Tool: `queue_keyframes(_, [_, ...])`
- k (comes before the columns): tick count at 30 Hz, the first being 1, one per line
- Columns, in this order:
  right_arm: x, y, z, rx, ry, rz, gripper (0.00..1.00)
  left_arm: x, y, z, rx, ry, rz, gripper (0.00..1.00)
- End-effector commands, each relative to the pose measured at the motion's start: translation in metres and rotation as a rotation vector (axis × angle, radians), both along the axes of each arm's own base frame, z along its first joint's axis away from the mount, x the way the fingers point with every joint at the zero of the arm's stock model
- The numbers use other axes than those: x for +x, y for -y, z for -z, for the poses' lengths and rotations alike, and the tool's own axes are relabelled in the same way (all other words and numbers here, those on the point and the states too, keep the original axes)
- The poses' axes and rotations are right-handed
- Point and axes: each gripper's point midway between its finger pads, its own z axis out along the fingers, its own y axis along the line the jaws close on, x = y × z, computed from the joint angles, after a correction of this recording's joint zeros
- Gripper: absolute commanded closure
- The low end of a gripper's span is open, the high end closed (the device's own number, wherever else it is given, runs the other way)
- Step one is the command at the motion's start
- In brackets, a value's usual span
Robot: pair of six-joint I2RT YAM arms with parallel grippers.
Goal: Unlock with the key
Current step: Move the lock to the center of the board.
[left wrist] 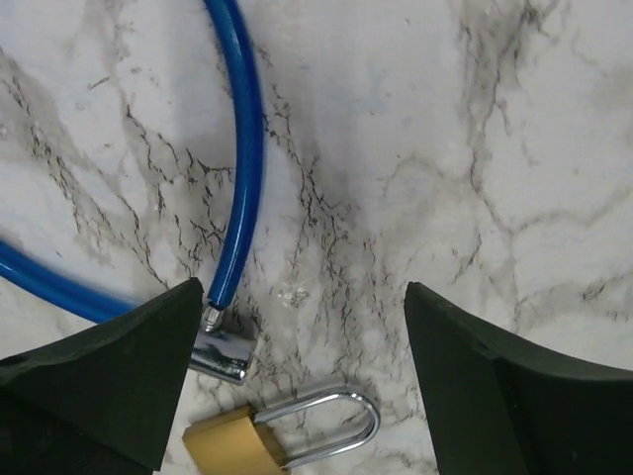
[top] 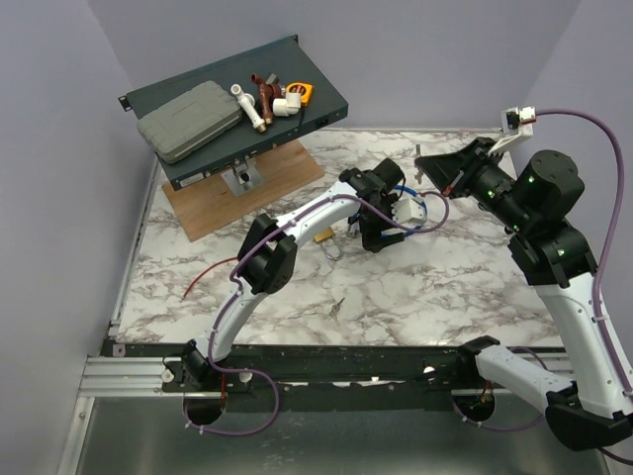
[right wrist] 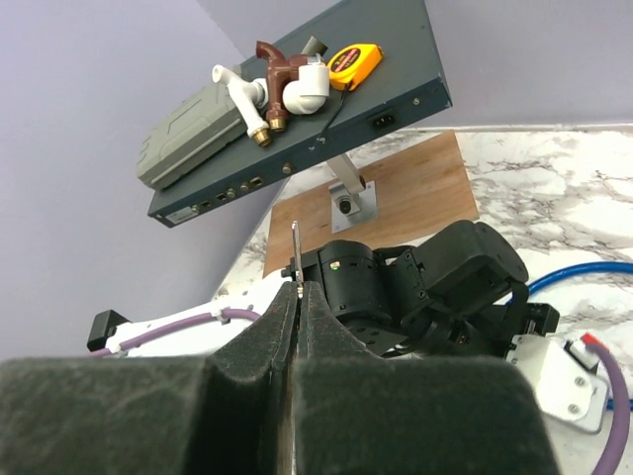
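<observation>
Jaws wide on left gripper (left wrist: 302, 312) over brass padlock (left wrist: 235, 441), its body cut off, right gripper (right wrist: 298, 293) pinched on key (right wrist: 295, 249), plain from right wrist and top external

Robot lab test cell, closed in by plain lilac-grey wall panels (top: 59, 148).
A white-and-black left robot arm (top: 259, 265) and matching right arm (top: 569, 277) stand along an aluminium rail (top: 129, 374) at a marble-patterned tabletop (top: 445, 297). A dark tilted metal shelf (top: 326, 99) on a wooden board (top: 203, 213) carries assorted props.

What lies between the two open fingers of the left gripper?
Left wrist view: the metal end of the blue cable, the brass padlock below it, otherwise bare marble table.
</observation>
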Motion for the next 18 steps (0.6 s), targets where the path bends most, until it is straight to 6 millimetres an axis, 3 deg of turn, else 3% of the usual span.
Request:
queue_keyframes(1, [-0.005, -0.005, -0.009, 0.036, 0.043, -0.035, 0.99, 0.029, 0.009, -0.023, -0.103, 0.057, -0.295, 0.27])
queue_keyframes(5, [-0.006, -0.008, -0.010, 0.057, 0.057, -0.052, 0.99, 0.054, 0.017, -0.040, -0.172, 0.083, -0.428, 0.69])
queue_keyframes(7, [-0.008, -0.010, -0.010, 0.067, 0.064, -0.067, 0.99, 0.065, 0.017, -0.038, -0.165, 0.122, -0.466, 0.81])
queue_keyframes(10, [-0.011, -0.012, -0.010, 0.077, 0.068, -0.085, 0.99, 0.079, 0.014, -0.032, -0.147, 0.178, -0.505, 0.88])
queue_keyframes(18, [-0.013, -0.014, -0.011, 0.087, 0.086, -0.096, 0.99, 0.084, 0.000, 0.009, 0.054, 0.395, -0.450, 0.92])
